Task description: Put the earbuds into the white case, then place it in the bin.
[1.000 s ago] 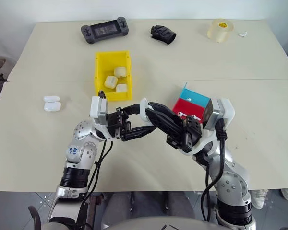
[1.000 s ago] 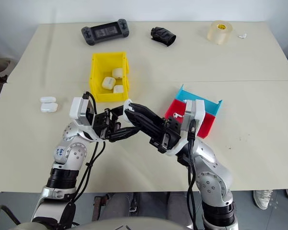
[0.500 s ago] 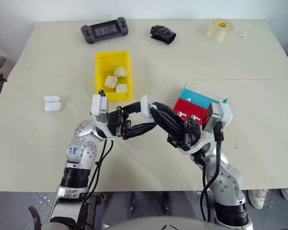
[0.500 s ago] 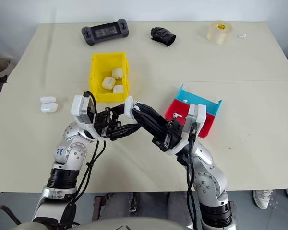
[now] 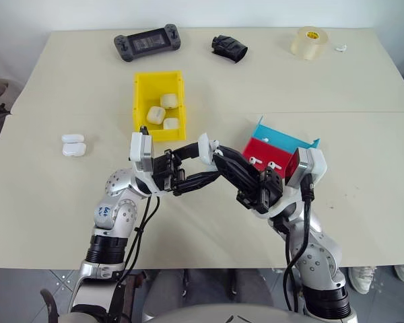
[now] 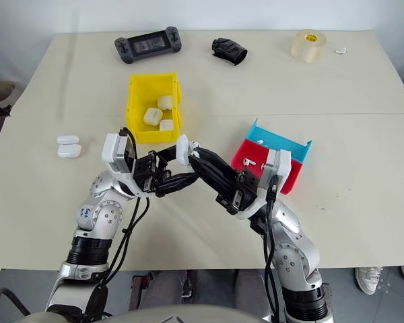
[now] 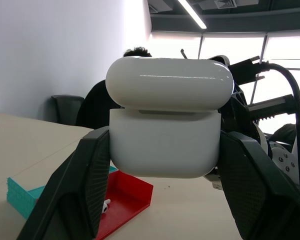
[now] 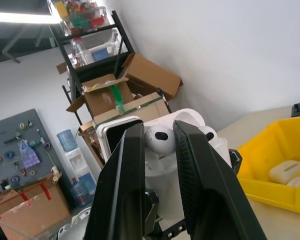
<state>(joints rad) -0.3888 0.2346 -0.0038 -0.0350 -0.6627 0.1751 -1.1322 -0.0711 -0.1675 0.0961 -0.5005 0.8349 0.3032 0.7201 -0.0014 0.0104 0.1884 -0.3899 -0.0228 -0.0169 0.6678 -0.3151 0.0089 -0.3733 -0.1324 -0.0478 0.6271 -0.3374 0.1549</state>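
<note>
Two hands meet above the worktop: left hand (image 5: pixel 196 163) clamps the white case (image 7: pixel 166 125), lid open; right hand (image 8: pixel 157 145) pinches an earbud (image 8: pixel 158 135) just beside the opening, stem toward it.

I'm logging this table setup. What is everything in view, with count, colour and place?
Case: one, white, lid ajar, held above the table.
Earbud: one, white, held at the case.
Bin: one, yellow, mid-table; three white cases inside.
Spare case: one, white, open, table's left.
Red tray: one, with loose earbuds; blue tray behind it.
Controller: dark, far edge.
Black object: far edge.
Tape roll: yellowish, far right.
Left gripper: shut on the case.
Right gripper: shut on the earbud.
</note>
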